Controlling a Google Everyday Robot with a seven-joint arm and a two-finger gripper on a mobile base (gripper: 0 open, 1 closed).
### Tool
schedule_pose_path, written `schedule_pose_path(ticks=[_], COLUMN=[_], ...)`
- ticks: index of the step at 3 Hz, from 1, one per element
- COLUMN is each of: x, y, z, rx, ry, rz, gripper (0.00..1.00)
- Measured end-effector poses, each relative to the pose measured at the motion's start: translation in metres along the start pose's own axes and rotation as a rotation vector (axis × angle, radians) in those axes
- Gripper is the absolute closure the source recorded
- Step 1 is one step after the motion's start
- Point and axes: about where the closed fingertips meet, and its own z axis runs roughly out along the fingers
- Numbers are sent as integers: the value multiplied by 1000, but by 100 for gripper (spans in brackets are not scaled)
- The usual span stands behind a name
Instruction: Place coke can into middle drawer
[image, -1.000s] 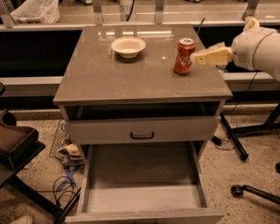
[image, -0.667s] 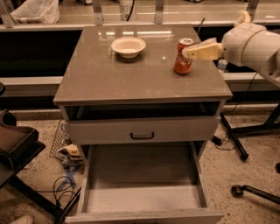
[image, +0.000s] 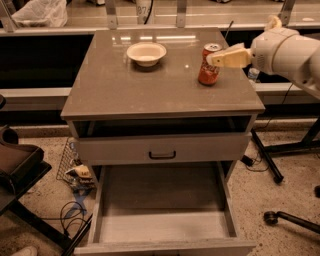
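Note:
The red coke can (image: 208, 67) stands upright on the cabinet top, near its right edge. My gripper (image: 216, 59) reaches in from the right on the white arm (image: 287, 50), and its beige tip lies against the can's upper right side, just below the rim. The middle drawer (image: 162, 227) is pulled out at the bottom front of the cabinet, with a bare floor and low side walls. It lies well below and in front of the can.
A white bowl (image: 146, 53) sits on the cabinet top (image: 150, 90), back centre. A closed drawer front with a black handle (image: 162, 155) is above the open drawer. Chair legs and castors (image: 272, 217) stand right; cables and clutter (image: 75, 175) lie left.
My gripper has moved left and slightly up, from beside the can's right side to its upper part. The can, bowl and drawer have not moved.

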Motion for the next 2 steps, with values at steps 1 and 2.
schedule_pose_path(ticks=[1, 2], x=[19, 32], y=[-5, -9], z=[43, 83], rx=[-18, -30], ry=[37, 74], rz=[102, 174], gripper=[0, 0])
